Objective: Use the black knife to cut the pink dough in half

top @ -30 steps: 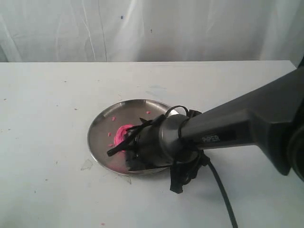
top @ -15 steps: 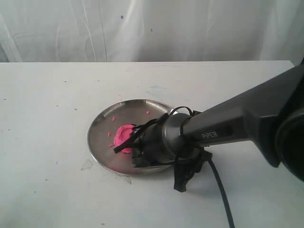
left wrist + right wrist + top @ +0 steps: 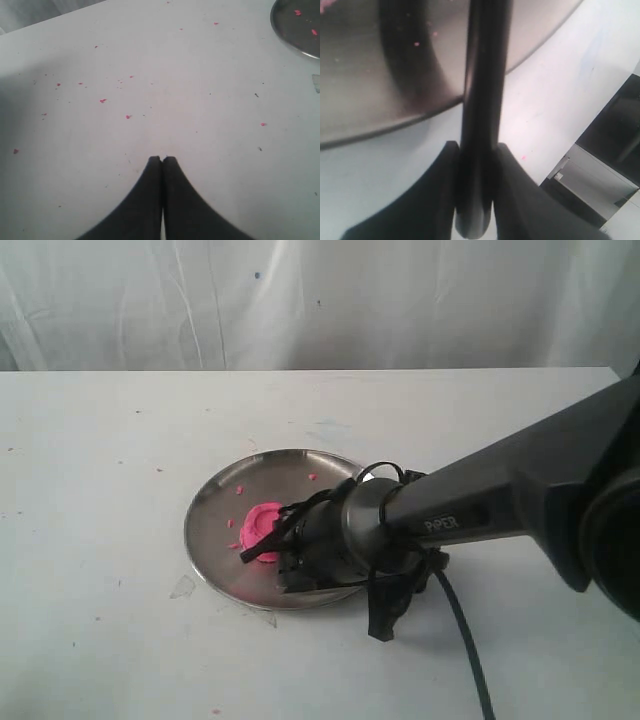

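The pink dough [image 3: 260,523] is a squat lump left of centre on the round steel plate [image 3: 215,502]. My right gripper [image 3: 296,558] hangs over the plate's near right part, shut on the black knife [image 3: 268,534]. The knife slants across the dough's right side, tip toward the plate's front rim. Whether the blade presses into the dough I cannot tell. In the right wrist view the knife [image 3: 485,75] runs out between the fingers of the right gripper [image 3: 476,155] over the plate [image 3: 365,80]. My left gripper [image 3: 162,159] is shut on nothing above bare table.
Tiny pink crumbs [image 3: 102,100] dot the white table and the plate floor [image 3: 239,491]. The plate's rim [image 3: 295,30] shows at a corner of the left wrist view. A black cable [image 3: 462,640] trails from the right arm toward the front edge. A white curtain closes the back.
Over the last second the right wrist shifted slightly and the knife tip drew in toward the dough, leaving more of the dough's top showing. Hardly any movement in the last half second.
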Motion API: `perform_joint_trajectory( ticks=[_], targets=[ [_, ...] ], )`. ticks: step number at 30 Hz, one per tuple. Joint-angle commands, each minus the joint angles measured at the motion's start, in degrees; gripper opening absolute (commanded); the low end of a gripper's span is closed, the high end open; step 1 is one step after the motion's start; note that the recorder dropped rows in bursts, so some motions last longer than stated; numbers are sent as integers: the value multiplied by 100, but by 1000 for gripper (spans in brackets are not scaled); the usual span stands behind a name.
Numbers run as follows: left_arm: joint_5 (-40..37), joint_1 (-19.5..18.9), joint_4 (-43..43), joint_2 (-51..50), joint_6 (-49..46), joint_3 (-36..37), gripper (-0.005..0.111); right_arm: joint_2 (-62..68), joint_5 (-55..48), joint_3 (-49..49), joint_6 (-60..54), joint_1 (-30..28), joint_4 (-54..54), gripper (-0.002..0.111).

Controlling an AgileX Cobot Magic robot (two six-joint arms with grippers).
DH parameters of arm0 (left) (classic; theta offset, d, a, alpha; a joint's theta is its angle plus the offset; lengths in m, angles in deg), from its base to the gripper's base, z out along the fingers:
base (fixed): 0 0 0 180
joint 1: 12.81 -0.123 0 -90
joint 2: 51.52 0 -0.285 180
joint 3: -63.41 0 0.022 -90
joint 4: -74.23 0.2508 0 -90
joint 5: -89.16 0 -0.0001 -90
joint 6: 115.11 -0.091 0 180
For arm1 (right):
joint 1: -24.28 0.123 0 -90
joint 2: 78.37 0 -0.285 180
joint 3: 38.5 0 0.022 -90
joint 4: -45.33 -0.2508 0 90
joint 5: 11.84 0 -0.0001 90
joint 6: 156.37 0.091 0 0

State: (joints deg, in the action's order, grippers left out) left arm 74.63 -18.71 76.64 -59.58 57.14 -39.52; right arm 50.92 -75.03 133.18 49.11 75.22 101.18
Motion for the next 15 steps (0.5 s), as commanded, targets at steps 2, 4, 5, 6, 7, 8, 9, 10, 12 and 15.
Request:
perform_joint_trajectory(
  ticks=[2,4,5,6,7,8,9,10,12,15],
  targets=[
    [-7,-9,-18,27,13,15,0,-159,-136,-30,10,-79,156,0],
    [-7,-9,-18,27,13,15,0,-258,-136,-30,10,-138,156,0],
    [-7,-9,-18,27,13,15,0,-312,-136,-30,10,-153,156,0],
    [-7,-9,-18,27,13,15,0,-385,-136,-30,10,-195,156,0],
    [-7,-9,-18,27,13,15,0,-458,-136,-30,10,-229,156,0],
    [-7,-9,-18,27,13,15,0,-528,-136,-30,10,-244,156,0],
    [-7,-9,-18,27,13,15,0,-638,-125,-30,-36,-295,156,0],
    [-7,-9,-18,27,13,15,0,-722,-102,-30,-103,-333,125,0],
    [-7,-9,-18,27,13,15,0,-940,-27,-30,-283,-469,-42,0],
    [-7,-9,-18,27,13,15,0,-1397,442,-30,-1038,-834,-1051,0]
  ],
)
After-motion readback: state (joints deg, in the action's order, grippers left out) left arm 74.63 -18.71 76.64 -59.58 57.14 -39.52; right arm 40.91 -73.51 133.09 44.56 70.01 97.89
